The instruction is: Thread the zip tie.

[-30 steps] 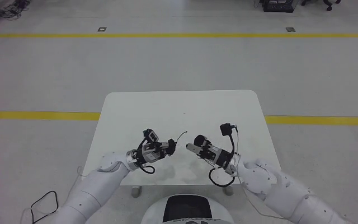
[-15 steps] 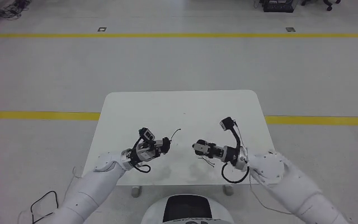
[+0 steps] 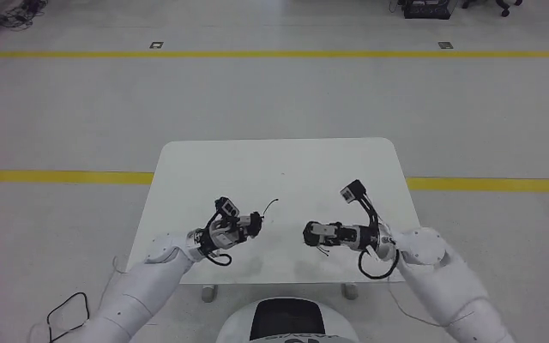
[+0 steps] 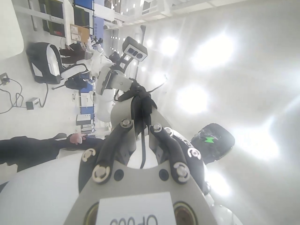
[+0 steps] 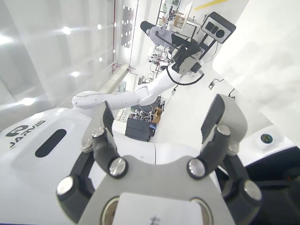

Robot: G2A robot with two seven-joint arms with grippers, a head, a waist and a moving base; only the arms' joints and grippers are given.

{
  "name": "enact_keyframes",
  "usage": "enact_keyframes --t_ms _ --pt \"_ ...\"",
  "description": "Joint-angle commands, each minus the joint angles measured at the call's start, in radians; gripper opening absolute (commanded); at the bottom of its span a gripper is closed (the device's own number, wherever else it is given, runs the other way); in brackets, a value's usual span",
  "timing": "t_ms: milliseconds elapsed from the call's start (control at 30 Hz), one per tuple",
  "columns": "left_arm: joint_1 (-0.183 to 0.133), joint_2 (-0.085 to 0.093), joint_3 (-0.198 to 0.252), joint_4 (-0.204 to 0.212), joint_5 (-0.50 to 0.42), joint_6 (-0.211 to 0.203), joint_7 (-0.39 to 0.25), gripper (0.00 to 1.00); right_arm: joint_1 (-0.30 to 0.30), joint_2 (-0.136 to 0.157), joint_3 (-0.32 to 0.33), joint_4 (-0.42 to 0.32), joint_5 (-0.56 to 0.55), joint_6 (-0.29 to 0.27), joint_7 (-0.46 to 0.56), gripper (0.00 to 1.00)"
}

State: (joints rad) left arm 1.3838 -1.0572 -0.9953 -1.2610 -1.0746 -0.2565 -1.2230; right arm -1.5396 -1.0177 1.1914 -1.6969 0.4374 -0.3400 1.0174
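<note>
White table [image 3: 283, 159] on pale grey floor [image 3: 274, 94], two yellow lines [image 3: 257, 54] across it, bright ceiling lights [image 5: 66, 30] overhead.

The top camera sits high on the robot, looking down at the table [image 3: 274, 159] from far off; it sees both arms. The left wrist camera, close behind the left gripper [image 4: 141, 104], faces the right arm [image 4: 103, 104] and seems tipped toward the ceiling [image 4: 246, 76]. The right wrist camera, close behind the right gripper [image 5: 161, 108], faces the left arm [image 5: 145, 92].

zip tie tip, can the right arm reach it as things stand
Probably yes: the right gripper is open and faces the zip tie, whose tip sticks out past the left gripper, with nothing between them.
</note>
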Motion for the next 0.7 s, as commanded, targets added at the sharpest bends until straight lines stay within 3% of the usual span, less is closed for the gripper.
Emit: enact_keyframes --t_ms 0,133,167,233,300,433,533,667 --pt "0.000 0.000 0.000 0.000 0.000 0.000 0.000 0.00 0.000 0.000 0.000 0.000 0.000 0.000 0.000 1.00" --pt "0.007 -0.004 0.007 -0.021 -0.041 0.022 -0.004 0.00 0.000 0.000 0.000 0.000 0.000 0.000 0.000 1.00" --pt "0.010 -0.006 0.009 -0.025 -0.065 0.033 -0.019 0.00 -0.003 -0.001 -0.004 -0.001 0.011 0.006 -0.007 1.00" --pt "0.010 -0.011 0.019 -0.030 -0.071 0.009 -0.040 0.00 0.006 -0.003 -0.010 0.015 0.026 0.023 -0.009 1.00" --pt "0.012 -0.020 0.039 -0.042 -0.130 0.028 -0.095 0.00 0.011 -0.006 -0.024 0.034 0.070 0.030 0.009 1.00" --pt "-0.010 -0.040 0.081 -0.014 -0.185 0.034 -0.167 0.00 0.039 -0.013 -0.045 0.091 0.169 0.019 0.072 1.00" --pt "-0.026 -0.057 0.118 -0.007 -0.224 0.039 -0.167 0.00 0.056 -0.019 -0.061 0.130 0.229 0.007 0.106 1.00" --pt "-0.049 -0.075 0.152 0.039 -0.244 0.037 -0.167 0.00 0.069 -0.030 -0.075 0.160 0.278 0.000 0.107 1.00"
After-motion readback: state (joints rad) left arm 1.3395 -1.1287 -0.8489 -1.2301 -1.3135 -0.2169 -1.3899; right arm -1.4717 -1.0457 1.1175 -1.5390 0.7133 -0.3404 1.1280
